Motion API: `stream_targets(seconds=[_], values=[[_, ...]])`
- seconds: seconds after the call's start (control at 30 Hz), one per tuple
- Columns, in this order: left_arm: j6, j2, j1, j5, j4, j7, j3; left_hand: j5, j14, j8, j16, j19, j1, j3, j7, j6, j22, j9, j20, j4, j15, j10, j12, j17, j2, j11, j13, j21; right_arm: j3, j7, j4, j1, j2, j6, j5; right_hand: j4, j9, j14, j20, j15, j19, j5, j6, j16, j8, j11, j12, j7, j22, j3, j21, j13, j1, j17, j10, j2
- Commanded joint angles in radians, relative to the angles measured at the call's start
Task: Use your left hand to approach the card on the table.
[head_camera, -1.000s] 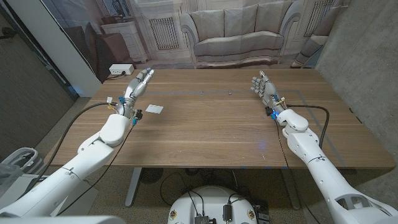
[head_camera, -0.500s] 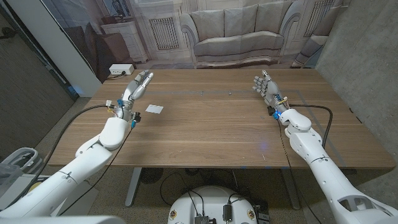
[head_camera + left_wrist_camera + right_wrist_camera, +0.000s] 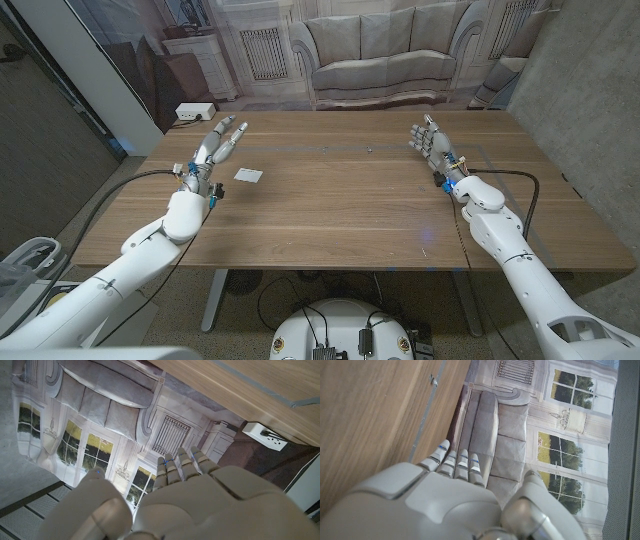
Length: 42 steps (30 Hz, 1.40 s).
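A small white card (image 3: 249, 175) lies flat on the wooden table (image 3: 340, 190) at its left side. My left hand (image 3: 214, 150) hovers just to the left of the card and a little farther back, fingers stretched out and apart, holding nothing. Its pale palm (image 3: 200, 500) fills the lower part of the left wrist view, fingers pointing toward the backdrop. My right hand (image 3: 430, 142) stands open at the far right of the table, fingers up, empty. The right wrist view looks over that hand's palm (image 3: 445, 500) along the table.
A white power strip (image 3: 194, 112) sits off the table's far left corner, also seen as a white box (image 3: 263, 436) in the left wrist view. A printed backdrop of a sofa (image 3: 385, 50) hangs behind the table. Thin tape lines (image 3: 300, 148) mark the tabletop.
My left hand has drifted slightly left and toward me, away from the card's far side. The right hand has shifted a little to the right. The card has stayed in place.
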Motion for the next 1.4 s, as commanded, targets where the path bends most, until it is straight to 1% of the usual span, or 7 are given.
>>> stream_targets(seconds=[0.03, 0.7, 0.83, 0.97, 1.13, 1.27, 1.4], values=[[0.05, -0.005, -0.018, 0.086, 0.017, 0.076, 0.025, 0.009, 0.006, -0.004, -0.001, 0.003, 0.011, 0.001, -0.003, -0.006, 0.003, 0.006, -0.031, -0.009, -0.019, 0.004, -0.005, 0.003, 0.002, 0.003, 0.005, -0.001, 0.015, -0.014, -0.023, -0.019, -0.003, 0.01, -0.003, 0.003, 0.004, 0.006, -0.021, -0.001, 0.01, 0.002, 0.012, -0.004, 0.003, 0.0, -0.002, -0.002, 0.004, -0.005, -0.004, 0.003, -0.005, 0.004, 0.01, 0.0], [0.261, 0.048, -0.029, 0.198, -0.048, 0.121, 0.066, 0.017, -0.004, -0.008, -0.007, -0.02, 0.024, -0.004, -0.006, -0.006, 0.004, 0.006, -0.031, -0.017, -0.022, -0.002, -0.013, 0.003, -0.004, 0.002, 0.006, -0.012, 0.045, -0.051, -0.094, -0.075, -0.022, 0.009, 0.003, 0.002, 0.004, 0.007, -0.021, -0.002, 0.015, 0.002, 0.013, -0.005, 0.003, 0.0, -0.002, -0.002, 0.004, -0.008, -0.013, 0.003, -0.008, 0.003, 0.013, 0.001], [0.319, 0.056, -0.034, 0.229, -0.064, 0.13, 0.079, 0.019, -0.006, -0.01, -0.008, -0.02, 0.028, -0.005, -0.007, -0.007, 0.004, 0.006, -0.032, -0.019, -0.024, -0.001, -0.013, 0.003, -0.005, -0.007, 0.006, -0.012, 0.047, -0.055, -0.105, -0.082, -0.027, 0.012, -0.001, 0.002, 0.004, 0.007, -0.021, -0.001, 0.016, 0.002, 0.014, -0.005, 0.004, 0.0, -0.002, -0.002, 0.004, -0.009, -0.014, 0.003, -0.008, 0.003, 0.013, 0.001], [0.356, 0.059, -0.045, 0.259, -0.069, 0.141, 0.097, 0.022, -0.009, -0.019, -0.009, -0.024, 0.035, -0.005, -0.008, -0.027, 0.004, 0.006, -0.034, -0.023, -0.023, -0.011, -0.018, 0.003, -0.005, 0.0, 0.006, -0.013, 0.051, -0.065, -0.113, -0.089, -0.029, 0.015, -0.003, 0.002, 0.004, 0.007, -0.02, -0.001, 0.016, 0.002, 0.014, -0.005, 0.004, 0.0, -0.002, -0.003, 0.004, -0.009, -0.016, 0.003, -0.008, 0.003, 0.014, 0.001], [0.424, 0.071, -0.058, 0.291, -0.089, 0.132, 0.117, 0.025, -0.016, -0.021, -0.012, -0.027, 0.04, -0.005, -0.008, -0.032, 0.004, 0.007, -0.034, -0.026, -0.022, -0.018, -0.021, 0.003, -0.005, -0.004, 0.006, -0.014, 0.055, -0.074, -0.12, -0.096, -0.027, 0.017, 0.001, 0.002, 0.004, 0.007, -0.02, -0.001, 0.017, 0.002, 0.014, -0.006, 0.003, 0.0, -0.002, -0.003, 0.004, -0.01, -0.017, 0.003, -0.009, 0.003, 0.015, 0.001], [0.528, 0.081, -0.073, 0.326, -0.127, 0.106, 0.139, 0.026, -0.018, -0.018, -0.012, -0.029, 0.044, -0.006, -0.008, -0.024, 0.004, 0.007, -0.035, -0.027, -0.02, -0.013, -0.019, 0.003, -0.005, -0.003, 0.006, -0.015, 0.058, -0.083, -0.124, -0.102, -0.026, 0.02, 0.0, 0.001, 0.004, 0.007, -0.02, -0.001, 0.017, 0.002, 0.014, -0.006, 0.003, 0.0, -0.003, -0.003, 0.004, -0.01, -0.019, 0.003, -0.009, 0.003, 0.015, 0.001], [0.554, 0.085, -0.078, 0.331, -0.135, 0.102, 0.147, 0.028, -0.02, -0.016, -0.013, -0.031, 0.047, -0.006, -0.009, -0.019, 0.004, 0.007, -0.035, -0.029, -0.021, -0.008, -0.018, 0.003, -0.005, -0.006, 0.006, -0.015, 0.058, -0.09, -0.122, -0.102, -0.028, 0.014, -0.003, 0.001, 0.004, 0.008, -0.022, -0.001, 0.016, 0.002, 0.015, -0.006, 0.004, 0.0, -0.003, -0.003, 0.004, -0.011, -0.021, 0.003, -0.009, 0.003, 0.014, 0.002]])
